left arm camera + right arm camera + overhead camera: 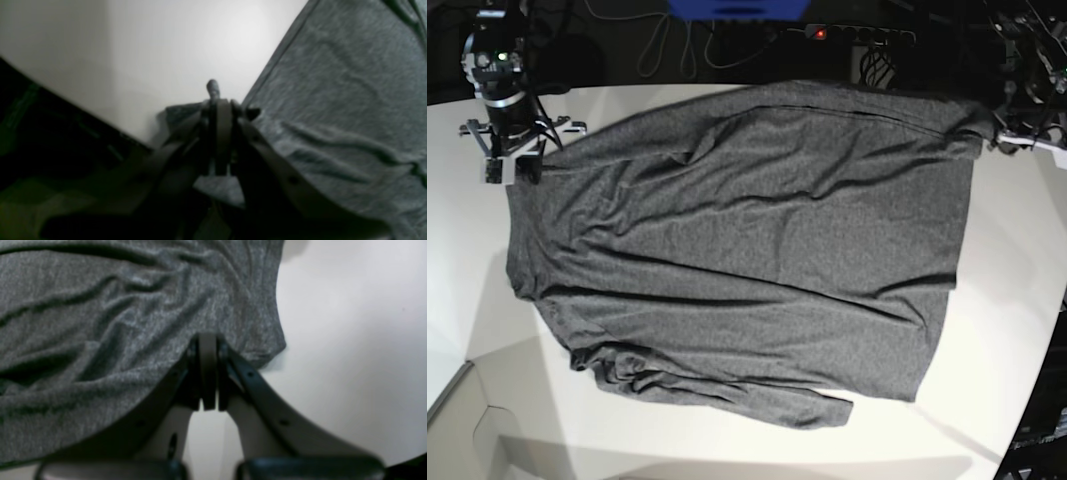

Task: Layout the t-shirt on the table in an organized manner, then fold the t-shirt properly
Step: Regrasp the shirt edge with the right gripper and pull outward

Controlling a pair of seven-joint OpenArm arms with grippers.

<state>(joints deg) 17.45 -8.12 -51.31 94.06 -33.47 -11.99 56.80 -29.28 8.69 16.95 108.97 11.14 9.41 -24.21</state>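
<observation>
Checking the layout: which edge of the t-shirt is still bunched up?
The t-shirt's edge nearest the base view's bottom: its cloth is rumpled and folded over, while the other edges lie fairly flat.

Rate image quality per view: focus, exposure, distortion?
Left wrist view: dim and soft, the left tool a dark blurred silhouette, glare on the table. Right wrist view: brighter, t-shirt weave readable, the right tool out of focus. Base view: sharpest, evenly lit, table edge bowed by wide-angle distortion.
</observation>
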